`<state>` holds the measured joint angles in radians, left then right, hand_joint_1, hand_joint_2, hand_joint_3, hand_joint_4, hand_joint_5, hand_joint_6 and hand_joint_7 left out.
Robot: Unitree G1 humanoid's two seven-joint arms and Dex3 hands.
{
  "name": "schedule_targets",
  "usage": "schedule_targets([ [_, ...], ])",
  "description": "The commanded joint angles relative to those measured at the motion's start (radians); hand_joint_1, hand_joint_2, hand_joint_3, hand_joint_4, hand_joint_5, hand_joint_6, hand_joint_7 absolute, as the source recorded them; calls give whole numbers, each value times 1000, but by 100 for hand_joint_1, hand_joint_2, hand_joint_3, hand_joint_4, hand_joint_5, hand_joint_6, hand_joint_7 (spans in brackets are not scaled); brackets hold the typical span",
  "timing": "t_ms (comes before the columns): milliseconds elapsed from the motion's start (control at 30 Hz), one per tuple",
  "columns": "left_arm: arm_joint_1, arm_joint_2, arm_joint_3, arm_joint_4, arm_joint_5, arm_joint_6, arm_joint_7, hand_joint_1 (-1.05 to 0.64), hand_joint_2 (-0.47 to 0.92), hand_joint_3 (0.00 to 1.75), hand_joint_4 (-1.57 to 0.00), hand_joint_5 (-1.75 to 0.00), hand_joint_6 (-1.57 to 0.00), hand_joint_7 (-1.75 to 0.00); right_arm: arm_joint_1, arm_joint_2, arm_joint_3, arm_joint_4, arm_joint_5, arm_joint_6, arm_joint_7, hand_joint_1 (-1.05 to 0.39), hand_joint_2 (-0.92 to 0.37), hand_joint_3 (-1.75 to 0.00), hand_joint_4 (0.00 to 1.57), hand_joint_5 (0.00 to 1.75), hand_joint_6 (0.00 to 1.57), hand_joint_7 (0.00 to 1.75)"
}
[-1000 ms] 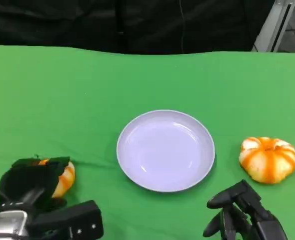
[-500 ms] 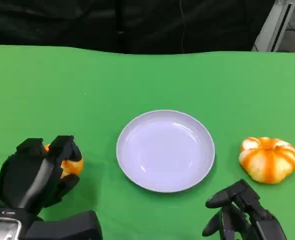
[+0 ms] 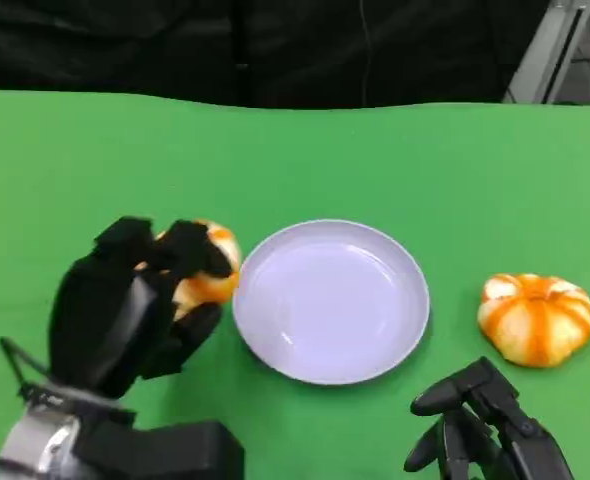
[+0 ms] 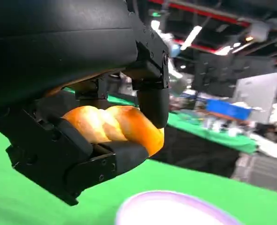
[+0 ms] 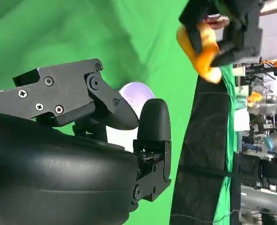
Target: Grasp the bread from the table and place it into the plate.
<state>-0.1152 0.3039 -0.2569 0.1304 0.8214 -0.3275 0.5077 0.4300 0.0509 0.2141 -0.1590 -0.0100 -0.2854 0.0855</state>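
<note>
- Bread (image 3: 211, 272): an orange, white-streaked roll, held off the green table (image 3: 95, 160) in the left hand (image 3: 135, 300), just beside the plate's rim on the side toward the table's left edge. In the left wrist view the same bread (image 4: 112, 126) sits between black fingers (image 4: 152, 101) above and below it, with green cloth showing beneath (the roll is clear of the surface).
- Left hand: fingers curled around the bread from its near side, fingertips lying over the top of the roll; the silver forearm (image 3: 35, 445) enters from the near left corner of the table. The right wrist view also shows this hand (image 5: 227, 28), clasped on the orange bread (image 5: 199, 47).
- Plate (image 3: 331, 300): a pale, round, shallow dish at the middle of the table, upright and with nothing in it. Its rim (image 4: 176, 206) appears as a pale arc below the held bread in the left wrist view, and part of it (image 5: 136, 91) shows past the right hand's fingers in the right wrist view.
- Second bread (image 3: 535, 318): a pumpkin-shaped orange and white roll resting on the table near its right edge, well apart from the plate.
- Right hand (image 3: 480, 425): low at the near right corner of the table, fingers apart and holding nothing, near the second bread but not touching it (its black shell (image 5: 58, 178) shows in the right wrist view).
- Background: a dark curtain (image 3: 275, 45) beyond the far edge of the table.
</note>
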Motion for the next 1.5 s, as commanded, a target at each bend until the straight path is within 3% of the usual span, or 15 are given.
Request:
schedule_targets([
  [33, -90, -29, -34, 95, -1, -18, 17, -15, 36, 132, -82, -175, -62, -175, -3, -5, -5, 5, 8, 1, -1, -26, -92, -102, 38, 175, 14, 175],
  [267, -223, -101, -110, 267, 17, -54, 71, -20, 35, 144, -88, -175, -66, -175, -3, -3, -3, 3, 7, 6, -3, -25, -92, -102, 37, 175, 14, 175],
  [667, -378, -203, -215, 451, 11, -37, 41, -20, 35, 141, -90, -175, -70, -175, 7, -5, -2, -10, 15, 21, 1, -26, -92, -101, 38, 175, 14, 175],
  [800, -402, -221, -229, 470, -11, 4, -41, -24, 43, 128, -79, -175, -63, -152, 6, -5, -1, -11, 16, 24, 2, -26, -92, -101, 38, 175, 15, 175],
  [833, -405, -220, -235, 457, -17, 34, -105, -28, 53, 105, -54, -152, -42, -121, 6, -4, 0, -11, 15, 22, 2, -26, -92, -101, 38, 175, 15, 175],
  [900, -405, -217, -249, 424, -10, 102, -210, -35, 75, 60, -25, -117, -25, -74, 6, -4, 1, -11, 12, 21, 1, -26, -92, -101, 38, 175, 15, 175],
  [933, -401, -215, -254, 407, -2, 131, -241, -44, 85, 41, -10, -96, -14, -55, 7, -4, 2, -14, 11, 24, 0, -26, -92, -101, 38, 175, 14, 175],
  [967, -396, -213, -258, 391, 2, 153, -266, -51, 89, 35, -5, -81, -8, -48, 9, -5, 2, -16, 11, 27, 0, -26, -92, -101, 38, 175, 14, 175],
  [1033, -388, -208, -268, 363, 6, 188, -311, -65, 91, 35, -1, -49, -2, -33, 10, -6, 3, -18, 12, 27, 2, -26, -92, -101, 38, 175, 14, 175],
  [1133, -380, -191, -280, 328, 5, 225, -385, -78, 92, 43, 0, -23, 0, -17, 11, -5, 5, -19, 7, 28, -1, -26, -92, -100, 37, 175, 14, 175],
  [1300, -370, -155, -284, 271, -19, 258, -504, -90, 92, 50, 0, -3, 0, -2, 10, -5, 8, -17, 2, 22, -4, -26, -92, -100, 37, 175, 13, 175],
  [1500, -356, -118, -271, 213, -52, 266, -592, -95, 92, 53, 0, 0, -1, -1, 6, -6, 6, -13, 4, 18, -4, -26, -92, -101, 37, 175, 14, 175],
])
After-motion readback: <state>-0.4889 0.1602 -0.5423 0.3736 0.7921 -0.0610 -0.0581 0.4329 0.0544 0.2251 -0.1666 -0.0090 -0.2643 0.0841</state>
